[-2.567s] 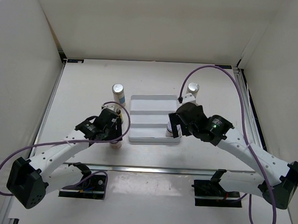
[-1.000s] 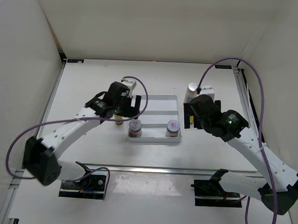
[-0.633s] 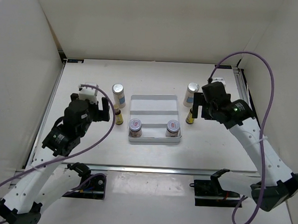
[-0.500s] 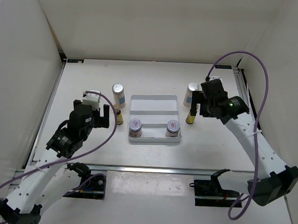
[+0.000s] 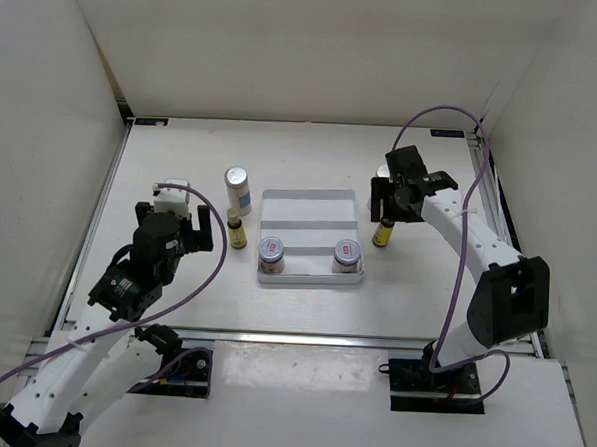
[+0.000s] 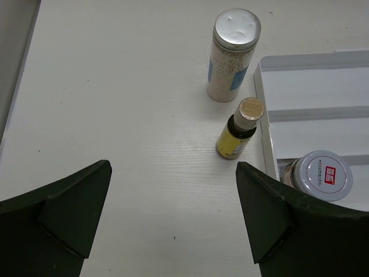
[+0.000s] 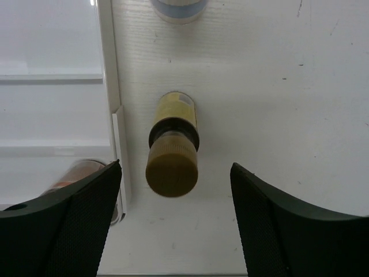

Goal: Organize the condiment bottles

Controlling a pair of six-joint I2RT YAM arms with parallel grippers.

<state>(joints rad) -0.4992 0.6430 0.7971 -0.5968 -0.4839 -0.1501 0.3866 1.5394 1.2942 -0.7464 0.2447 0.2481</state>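
Right hand point(image 7: 174, 168), fingers apart, straddles the slim amber-yellow dark-capped bottle point(image 7: 173, 130) beside the flat white ribbed tray point(image 7: 52, 109) (presumably aligning to grasp it); left hand point(image 6: 173, 167) wide, empty.

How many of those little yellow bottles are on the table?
2. One yellow bottle stands just left of the white tray; the other yellow bottle stands just right of it. More might be hidden under the arms.

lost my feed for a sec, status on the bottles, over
Left gripper open, empty. Right gripper open, straddling right amber bottle, not touching. Two jars in tray. Nothing in the way.
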